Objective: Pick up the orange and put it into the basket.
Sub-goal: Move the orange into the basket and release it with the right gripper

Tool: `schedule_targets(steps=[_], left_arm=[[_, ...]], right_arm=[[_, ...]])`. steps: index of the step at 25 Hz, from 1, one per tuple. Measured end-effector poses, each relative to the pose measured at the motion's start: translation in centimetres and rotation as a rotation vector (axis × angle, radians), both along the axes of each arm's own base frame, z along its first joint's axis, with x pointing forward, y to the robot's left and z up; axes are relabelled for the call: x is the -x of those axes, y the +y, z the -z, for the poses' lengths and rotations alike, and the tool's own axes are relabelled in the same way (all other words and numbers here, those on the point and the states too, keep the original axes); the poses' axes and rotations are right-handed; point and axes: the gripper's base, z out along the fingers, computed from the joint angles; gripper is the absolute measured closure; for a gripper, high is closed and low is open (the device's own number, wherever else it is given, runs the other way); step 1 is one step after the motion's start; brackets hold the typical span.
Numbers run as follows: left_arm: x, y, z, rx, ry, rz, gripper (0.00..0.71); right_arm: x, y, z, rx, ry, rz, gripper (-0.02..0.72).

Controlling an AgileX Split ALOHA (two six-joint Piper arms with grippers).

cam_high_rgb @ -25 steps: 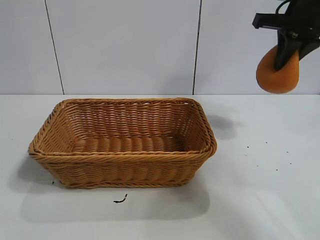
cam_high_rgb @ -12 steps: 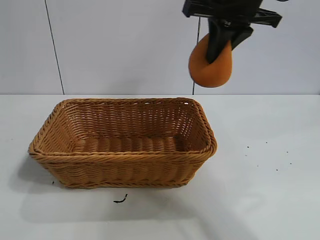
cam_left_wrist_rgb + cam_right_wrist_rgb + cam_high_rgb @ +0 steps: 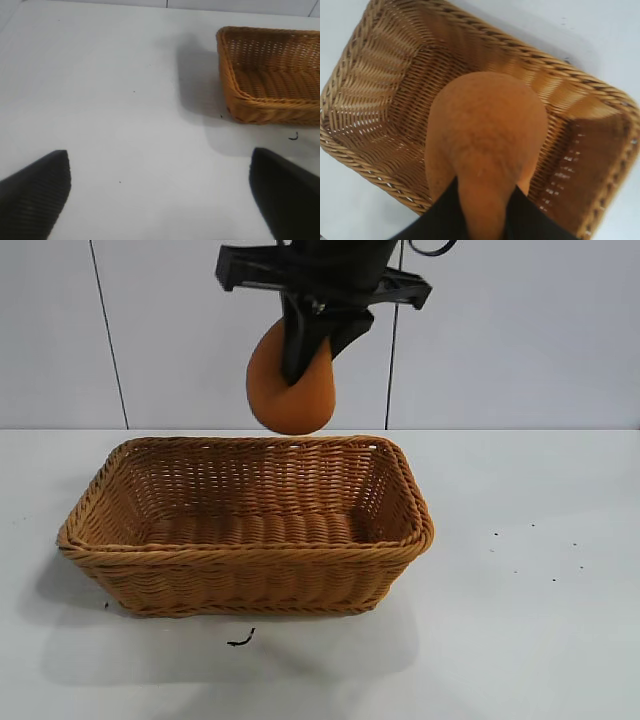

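A pale tiled wall stands behind a plain white counter point(image 3: 520, 640), and on it we take the basket point(image 3: 250, 550) as our landmark. The orange point(image 3: 290, 390) hangs in the air above the basket's far rim, clear of the wicker; in the right wrist view it sits over the basket's inside. The right hand point(image 3: 305, 345) pinches it by the narrow knobbly top, dark fingers point(image 3: 296, 350) pressed into the skin, with the round bulk hanging free below. The left hand point(image 3: 160, 195) is parked well off to the basket's side, fingers spread wide and holding nothing.

We judge the fruit light enough for this neck pinch to carry. The matte, lumpy skin looks grippy rather than slick, and the flesh seems to give a little under the fingers. Because the hold is high, the body could swing. A short drop onto the woven floor should do no harm, though it may roll toward a sloping side.
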Motion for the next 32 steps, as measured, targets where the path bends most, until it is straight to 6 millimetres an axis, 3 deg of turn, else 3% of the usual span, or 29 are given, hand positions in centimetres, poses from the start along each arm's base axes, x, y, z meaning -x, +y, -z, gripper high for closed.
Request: schedule_targets(steps=[8, 9, 11, 14, 16, 20, 21, 25, 32], left_arm=[[0.0, 0.0, 0.0, 0.0, 0.0, 0.0, 0.014], [0.0, 0.0, 0.0, 0.0, 0.0, 0.0, 0.014], [0.0, 0.0, 0.0, 0.0, 0.0, 0.0, 0.014], [0.0, 0.0, 0.0, 0.0, 0.0, 0.0, 0.014], [0.0, 0.0, 0.0, 0.0, 0.0, 0.0, 0.014], [0.0, 0.0, 0.0, 0.0, 0.0, 0.0, 0.014], [0.0, 0.0, 0.0, 0.0, 0.0, 0.0, 0.014], [0.0, 0.0, 0.0, 0.0, 0.0, 0.0, 0.014], [0.0, 0.0, 0.0, 0.0, 0.0, 0.0, 0.014]], right_arm=[[-1.6, 1.9, 7.8, 0.051, 0.083, -0.002, 0.66], [-1.6, 1.9, 7.8, 0.051, 0.083, -0.002, 0.66], [-1.8, 2.0, 10.0, 0.076, 0.12, -0.002, 0.66], [-1.9, 2.1, 10.8, 0.086, 0.133, -0.002, 0.64], [-1.9, 2.1, 10.8, 0.084, 0.132, -0.001, 0.52], [-1.8, 2.1, 10.4, 0.08, 0.128, -0.001, 0.14], [-1.8, 2.0, 10.1, 0.077, 0.125, -0.001, 0.094], [-1.6, 1.7, 8.0, 0.092, 0.114, -0.008, 0.021], [-2.6, 1.0, 0.9, 0.123, 0.018, 0.01, 0.01]])
